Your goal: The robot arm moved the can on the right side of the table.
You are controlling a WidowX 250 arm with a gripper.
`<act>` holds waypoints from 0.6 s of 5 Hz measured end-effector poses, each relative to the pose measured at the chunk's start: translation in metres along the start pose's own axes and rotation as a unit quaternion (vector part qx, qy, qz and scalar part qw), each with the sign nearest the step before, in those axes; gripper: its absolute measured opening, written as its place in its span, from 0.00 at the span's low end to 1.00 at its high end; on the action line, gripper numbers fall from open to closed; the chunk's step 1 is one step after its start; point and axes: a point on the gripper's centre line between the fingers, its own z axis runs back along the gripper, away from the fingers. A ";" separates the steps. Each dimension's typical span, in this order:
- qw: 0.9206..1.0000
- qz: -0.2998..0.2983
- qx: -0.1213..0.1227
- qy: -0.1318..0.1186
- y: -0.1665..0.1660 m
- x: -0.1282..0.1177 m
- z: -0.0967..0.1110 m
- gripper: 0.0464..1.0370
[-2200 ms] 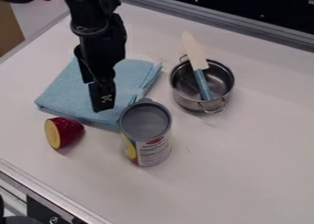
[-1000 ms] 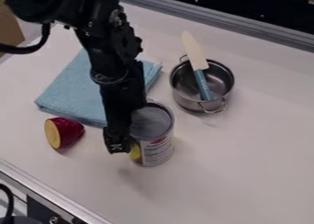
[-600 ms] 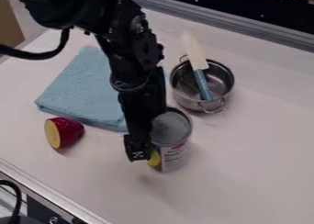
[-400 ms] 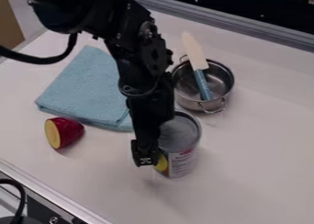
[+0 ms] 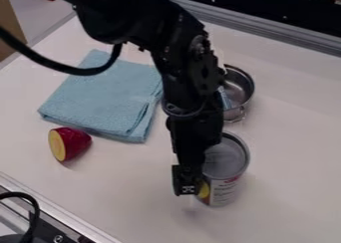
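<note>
The can (image 5: pixel 225 163) stands upright on the surface (image 5: pixel 293 167), just camera-side of the pot (image 5: pixel 238 89). The jaws are beside it, but whether they grip it I can't tell. The job looks partly done: some rightward travel past the pot probably remains, then letting go or backing off.

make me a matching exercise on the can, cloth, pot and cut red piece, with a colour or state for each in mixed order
1. can
2. cloth
3. pot
4. cut red piece

A. light blue and folded
B. yellow on its flat face
C. upright, with a label on its side
D. metal, with a blue handle in it

Pairs: 1-C, 2-A, 3-D, 4-B
</note>
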 end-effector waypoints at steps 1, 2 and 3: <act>0.999 0.045 0.000 -0.007 0.000 0.017 -0.003 0.96; 0.998 0.066 0.000 -0.012 0.000 0.030 -0.004 0.96; 0.996 0.087 -0.005 -0.009 0.001 0.045 -0.008 0.96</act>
